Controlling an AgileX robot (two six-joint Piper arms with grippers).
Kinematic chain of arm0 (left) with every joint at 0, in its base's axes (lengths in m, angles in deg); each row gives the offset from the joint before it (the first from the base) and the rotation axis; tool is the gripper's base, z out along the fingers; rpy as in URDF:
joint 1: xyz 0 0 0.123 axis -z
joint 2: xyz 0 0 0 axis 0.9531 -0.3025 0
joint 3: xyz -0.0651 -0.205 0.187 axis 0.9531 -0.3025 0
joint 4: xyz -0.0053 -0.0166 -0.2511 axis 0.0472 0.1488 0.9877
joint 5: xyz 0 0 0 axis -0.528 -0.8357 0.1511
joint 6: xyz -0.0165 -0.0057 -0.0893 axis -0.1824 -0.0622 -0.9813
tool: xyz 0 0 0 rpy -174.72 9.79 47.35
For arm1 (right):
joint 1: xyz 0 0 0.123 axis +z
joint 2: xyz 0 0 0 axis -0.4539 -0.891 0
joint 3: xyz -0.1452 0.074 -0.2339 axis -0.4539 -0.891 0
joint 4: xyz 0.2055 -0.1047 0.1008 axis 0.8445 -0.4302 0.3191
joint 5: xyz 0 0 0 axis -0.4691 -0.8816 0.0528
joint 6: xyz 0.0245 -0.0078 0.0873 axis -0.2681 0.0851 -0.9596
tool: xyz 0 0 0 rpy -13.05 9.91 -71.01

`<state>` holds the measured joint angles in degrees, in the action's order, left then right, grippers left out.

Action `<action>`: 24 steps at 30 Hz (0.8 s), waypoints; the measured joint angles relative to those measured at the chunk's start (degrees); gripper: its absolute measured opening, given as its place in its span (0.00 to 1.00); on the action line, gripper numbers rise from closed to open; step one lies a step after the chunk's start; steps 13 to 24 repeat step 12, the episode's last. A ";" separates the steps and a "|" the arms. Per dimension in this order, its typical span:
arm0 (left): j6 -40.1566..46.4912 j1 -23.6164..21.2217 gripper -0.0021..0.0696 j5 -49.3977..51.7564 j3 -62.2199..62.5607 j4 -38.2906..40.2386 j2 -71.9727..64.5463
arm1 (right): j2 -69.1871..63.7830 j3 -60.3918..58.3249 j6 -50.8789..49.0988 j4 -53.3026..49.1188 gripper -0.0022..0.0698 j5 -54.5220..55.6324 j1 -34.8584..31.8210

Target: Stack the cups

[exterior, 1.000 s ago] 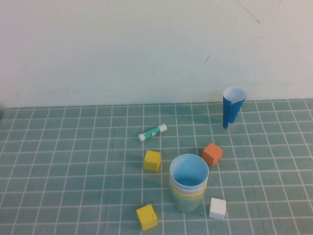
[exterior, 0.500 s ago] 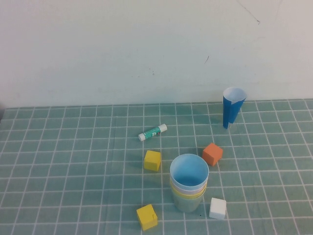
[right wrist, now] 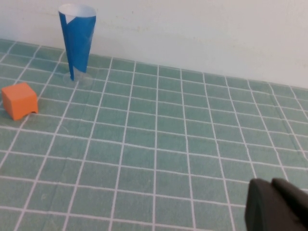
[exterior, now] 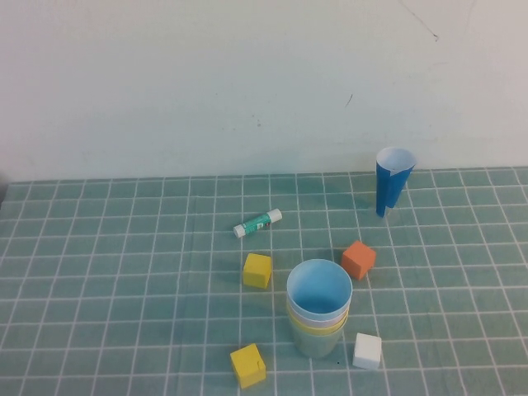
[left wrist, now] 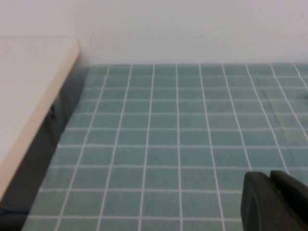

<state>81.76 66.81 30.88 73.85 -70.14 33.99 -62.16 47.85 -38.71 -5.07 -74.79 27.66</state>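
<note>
Four cups (exterior: 318,313) nested in one stack, light blue on top, near-centre on the tabletop (exterior: 124,272). Left pincer (left wrist: 275,202) and right pincer (right wrist: 276,204) both look clenched, well off the stack.

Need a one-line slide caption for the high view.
Four cups nested in one stack among blocks; left gripper and right gripper out of frame.

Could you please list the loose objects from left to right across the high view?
Near yellow block → glue stick → cup stack → orange block → white block → blue cone. Neither tool appears there.
</note>
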 joint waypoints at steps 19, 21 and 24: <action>4.44 8.86 0.03 -2.14 -3.62 0.73 0.07 | 0.00 0.00 0.00 -0.10 0.03 -0.04 0.00; 4.44 8.86 0.03 -2.14 -3.62 0.73 0.07 | 0.00 0.00 0.00 -0.10 0.03 -0.04 0.00; 4.44 8.86 0.03 -2.14 -3.62 0.73 0.07 | 0.00 0.00 0.00 -0.10 0.03 -0.04 0.00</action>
